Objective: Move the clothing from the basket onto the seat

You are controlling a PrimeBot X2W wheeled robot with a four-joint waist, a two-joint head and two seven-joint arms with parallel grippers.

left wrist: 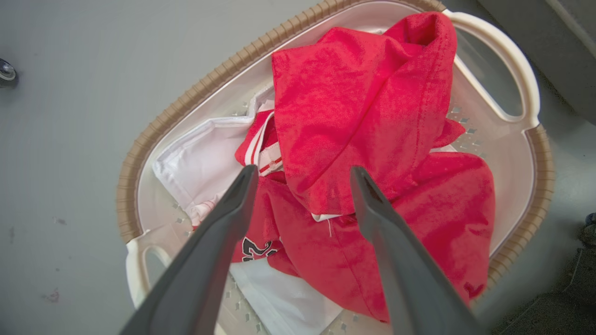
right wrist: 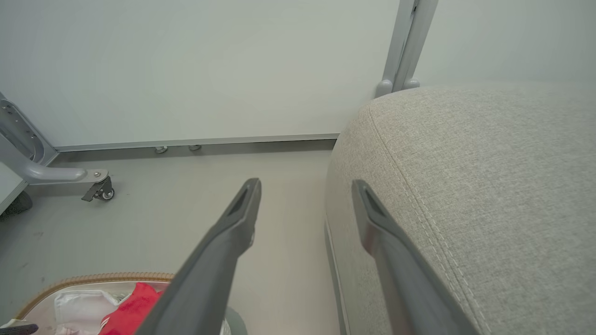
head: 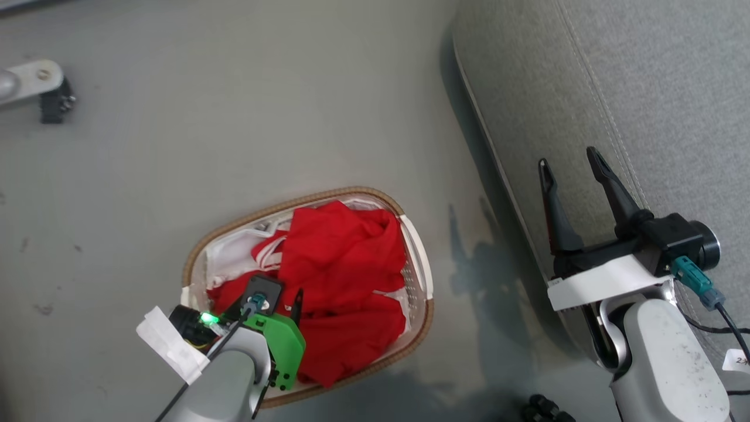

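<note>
The basket (head: 328, 196) stands on the floor left of the seat (head: 644, 88). Red clothing (head: 343, 275) is heaped inside it over white clothing (left wrist: 205, 163). One garment shows a dark number (left wrist: 258, 249). My left gripper (left wrist: 303, 171) hangs open just above the red clothing (left wrist: 363, 116), holding nothing. In the head view it (head: 290, 308) sits over the basket's near end. My right gripper (head: 568, 158) is open and empty over the seat's rounded front edge, and its own view (right wrist: 306, 183) shows the seat (right wrist: 489, 186) to its right and the basket rim (right wrist: 93, 278) below.
Smooth grey floor (head: 234, 117) surrounds the basket. A metal frame leg with a caster (head: 41, 88) stands at the far left and also appears in the right wrist view (right wrist: 100, 190). A pale wall (right wrist: 209, 70) and post (right wrist: 409, 42) lie behind. Dark objects (head: 545, 410) sit near my base.
</note>
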